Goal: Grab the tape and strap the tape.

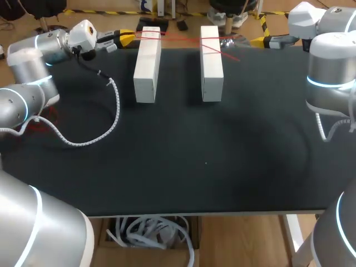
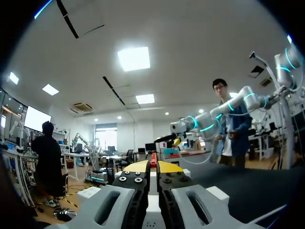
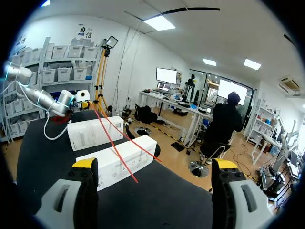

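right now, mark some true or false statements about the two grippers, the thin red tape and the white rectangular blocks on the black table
1. The left gripper is shut on the thin red tape. True.
2. The right gripper is shut. False: it is wide open and holds nothing.
3. The two white rectangular blocks touch each other. False: they lie apart, side by side.
4. The tape crosses both blocks' far ends. True.

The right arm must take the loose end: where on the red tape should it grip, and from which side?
Grip the red tape at its free tail, where it runs past the right white box above the table. Come in from the right with the open right gripper, fingers across the thin strip; the left gripper seems to pin the other end.
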### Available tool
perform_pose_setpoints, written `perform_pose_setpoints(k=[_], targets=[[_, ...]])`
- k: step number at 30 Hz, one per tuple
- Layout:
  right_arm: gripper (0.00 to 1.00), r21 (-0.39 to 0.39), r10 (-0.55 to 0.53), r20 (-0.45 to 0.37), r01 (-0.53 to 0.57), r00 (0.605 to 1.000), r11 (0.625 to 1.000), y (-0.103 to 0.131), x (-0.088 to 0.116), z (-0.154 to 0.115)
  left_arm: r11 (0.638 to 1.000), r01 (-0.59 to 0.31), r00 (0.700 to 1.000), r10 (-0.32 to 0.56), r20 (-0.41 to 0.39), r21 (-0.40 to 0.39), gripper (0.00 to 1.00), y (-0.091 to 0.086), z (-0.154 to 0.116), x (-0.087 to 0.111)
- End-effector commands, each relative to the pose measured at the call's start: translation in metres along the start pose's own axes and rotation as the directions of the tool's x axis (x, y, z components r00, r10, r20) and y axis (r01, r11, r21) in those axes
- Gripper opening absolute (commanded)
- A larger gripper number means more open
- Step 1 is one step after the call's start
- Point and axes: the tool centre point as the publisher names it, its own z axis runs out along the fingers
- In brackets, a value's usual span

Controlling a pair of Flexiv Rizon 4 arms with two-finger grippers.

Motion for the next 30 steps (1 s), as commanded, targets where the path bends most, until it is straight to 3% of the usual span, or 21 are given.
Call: perform_pose_setpoints(k=[1, 10, 13, 14, 30], targets=[[1.00, -0.001, 0.000, 0.000, 0.000, 1.000, 1.000, 0.000, 0.000, 0.000, 1.000, 0.000, 0.997, 0.002, -0.072, 0.022, 0.00, -0.009, -0.001, -0.001], [1.00, -0.001, 0.000, 0.000, 0.000, 1.000, 1.000, 0.000, 0.000, 0.000, 0.997, -0.033, 0.993, 0.041, -0.110, 0.067, 0.00, -0.039, 0.007, 0.010], [1.00, -0.001, 0.000, 0.000, 0.000, 1.000, 1.000, 0.000, 0.000, 0.000, 0.999, -0.033, 0.991, 0.038, -0.126, 0.037, 0.00, -0.044, 0.008, 0.012], [1.00, -0.001, 0.000, 0.000, 0.000, 1.000, 1.000, 0.000, 0.000, 0.000, 1.000, -0.026, 0.992, 0.026, -0.127, 0.004, 0.00, -0.045, 0.008, 0.013], [1.00, -0.001, 0.000, 0.000, 0.000, 1.000, 1.000, 0.000, 0.000, 0.000, 1.000, -0.026, 0.992, 0.026, -0.127, 0.004, 0.00, -0.045, 0.008, 0.013]])
